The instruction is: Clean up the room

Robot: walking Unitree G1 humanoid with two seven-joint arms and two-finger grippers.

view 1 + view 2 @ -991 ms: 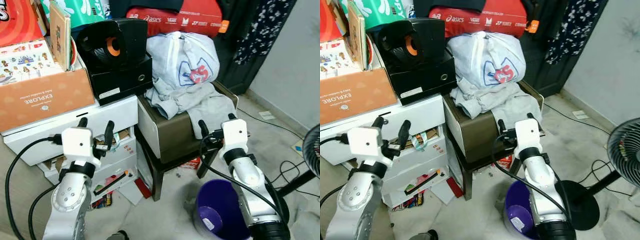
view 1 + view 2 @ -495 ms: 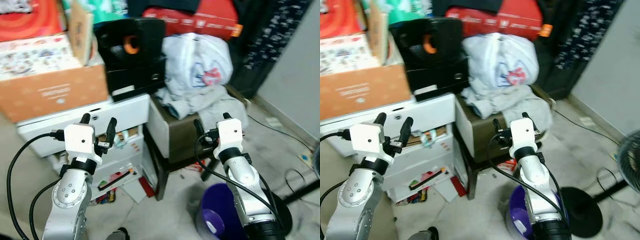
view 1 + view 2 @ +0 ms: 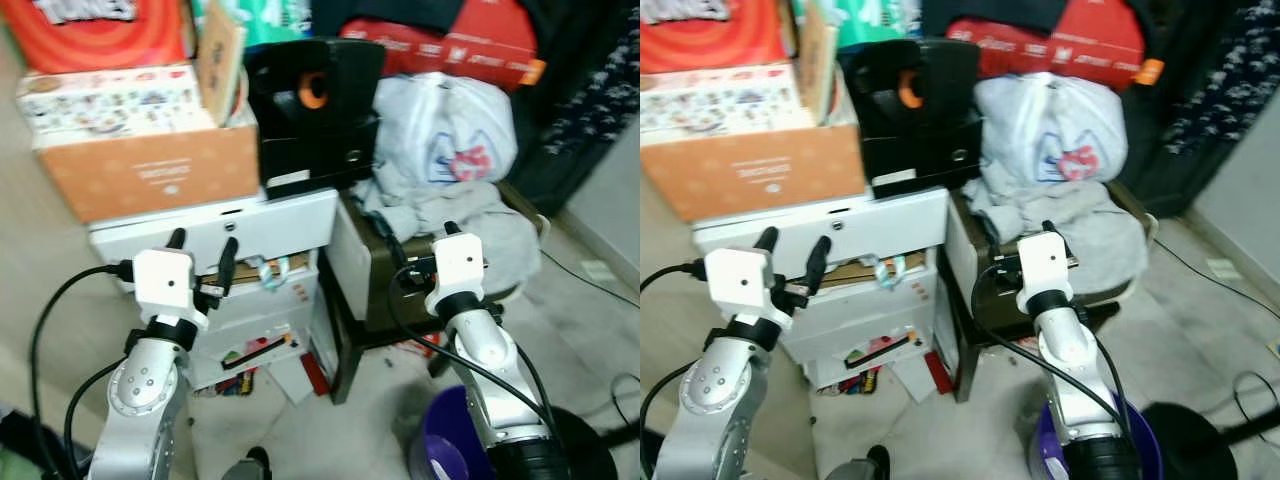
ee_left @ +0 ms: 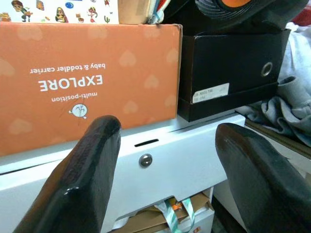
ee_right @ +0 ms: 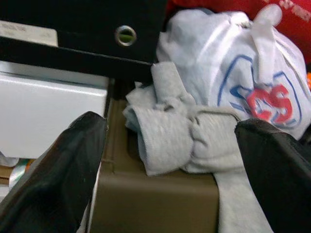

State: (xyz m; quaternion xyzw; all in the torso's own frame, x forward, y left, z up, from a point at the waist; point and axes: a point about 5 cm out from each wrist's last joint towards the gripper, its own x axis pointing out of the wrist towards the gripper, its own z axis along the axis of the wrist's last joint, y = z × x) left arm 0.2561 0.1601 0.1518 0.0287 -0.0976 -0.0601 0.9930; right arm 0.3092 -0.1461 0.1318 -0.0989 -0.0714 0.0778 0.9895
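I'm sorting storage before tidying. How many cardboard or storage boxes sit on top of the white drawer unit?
2. An orange cardboard box on the left side of the white drawer unit, and a black box beside it on the right. More may be hidden behind them.

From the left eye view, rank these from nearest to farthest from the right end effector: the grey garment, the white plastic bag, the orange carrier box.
Measured from the right end effector:
1. Grey garment, draped on the brown stool just ahead of it.
2. White plastic bag, behind the garment.
3. Orange carrier box, far to the robot's left atop the white drawers.
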